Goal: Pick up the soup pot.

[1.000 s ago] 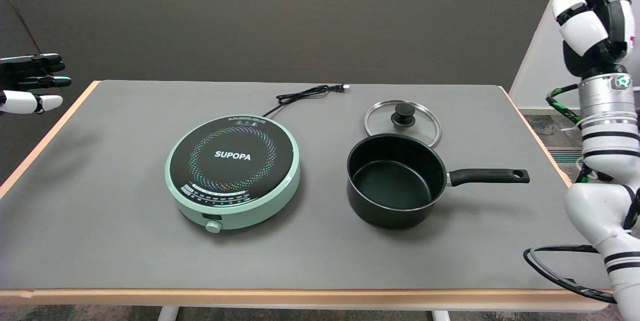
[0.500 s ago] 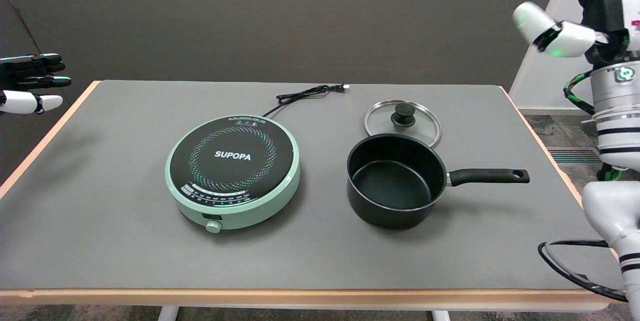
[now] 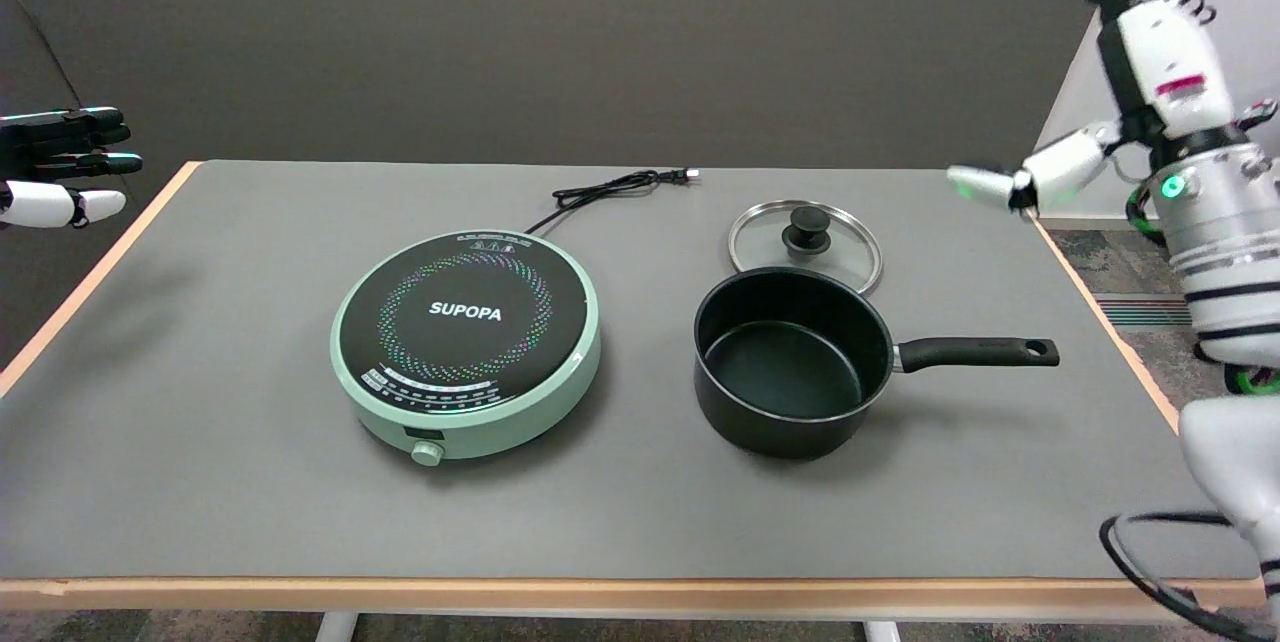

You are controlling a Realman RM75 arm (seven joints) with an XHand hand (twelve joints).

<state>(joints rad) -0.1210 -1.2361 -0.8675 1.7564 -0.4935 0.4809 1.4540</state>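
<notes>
The black soup pot (image 3: 790, 362) stands upright and empty on the grey table, right of centre. Its long black handle (image 3: 975, 352) points right toward the table's edge. My right hand (image 3: 1160, 72) hangs in the air at the upper right, above and beyond the handle's end, well apart from the pot. Its fingers reach up out of the picture, one white finger (image 3: 1040, 172) sticks out to the left, and it holds nothing.
A glass lid (image 3: 805, 242) with a black knob lies flat just behind the pot. A mint-green induction cooker (image 3: 465, 342) sits left of the pot, its black cord (image 3: 610, 187) trailing to the back. The idle left hand (image 3: 60, 167) hovers at the far left.
My right arm has turned and the hand has unfolded from a curled pose, one finger now stretching left over the table's right back corner. Pot, lid and cooker have not moved.
</notes>
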